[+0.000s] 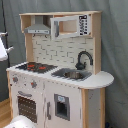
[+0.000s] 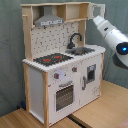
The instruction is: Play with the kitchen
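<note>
The arm (image 2: 112, 37) reaches in high beside the kitchen (image 2: 62, 65), and its hand is hidden near the upper shelf, so I cannot tell whether it is apart or together. I'd worry it could clip the top shelf's side panel (image 2: 94, 11) or the black faucet (image 2: 75, 39) if it swings inward. In the second exterior view, the kitchen stands at nine o'clock from the arm, on the wooden floor (image 2: 100, 107).

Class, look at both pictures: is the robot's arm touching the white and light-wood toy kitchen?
Cannot tell. In the second exterior view the white robot arm reaches up to the white and light-wood toy kitchen at its upper shelf corner, but neither contact nor gap shows there.
</note>
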### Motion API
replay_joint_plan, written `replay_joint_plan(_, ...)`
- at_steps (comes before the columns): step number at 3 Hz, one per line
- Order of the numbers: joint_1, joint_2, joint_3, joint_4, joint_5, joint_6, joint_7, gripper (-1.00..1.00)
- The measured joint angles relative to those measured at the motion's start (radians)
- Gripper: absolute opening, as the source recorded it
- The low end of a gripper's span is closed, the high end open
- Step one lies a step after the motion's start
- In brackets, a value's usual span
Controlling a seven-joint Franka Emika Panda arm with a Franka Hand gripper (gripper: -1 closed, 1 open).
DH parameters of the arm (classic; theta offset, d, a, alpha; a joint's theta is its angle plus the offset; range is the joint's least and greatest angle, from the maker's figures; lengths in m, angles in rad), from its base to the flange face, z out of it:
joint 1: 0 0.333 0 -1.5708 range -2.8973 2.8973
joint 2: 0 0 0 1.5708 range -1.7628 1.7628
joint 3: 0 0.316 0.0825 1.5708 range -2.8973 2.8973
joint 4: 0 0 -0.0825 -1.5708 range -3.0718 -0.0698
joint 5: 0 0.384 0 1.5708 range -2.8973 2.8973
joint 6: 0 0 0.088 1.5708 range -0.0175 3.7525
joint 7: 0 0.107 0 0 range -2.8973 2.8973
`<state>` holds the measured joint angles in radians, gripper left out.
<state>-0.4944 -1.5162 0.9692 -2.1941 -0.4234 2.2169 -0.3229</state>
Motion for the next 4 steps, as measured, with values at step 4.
replay_joint_plan(4,0.079,0.002,-0.192,-0.079,-0.223,-0.067,0.281,1.0)
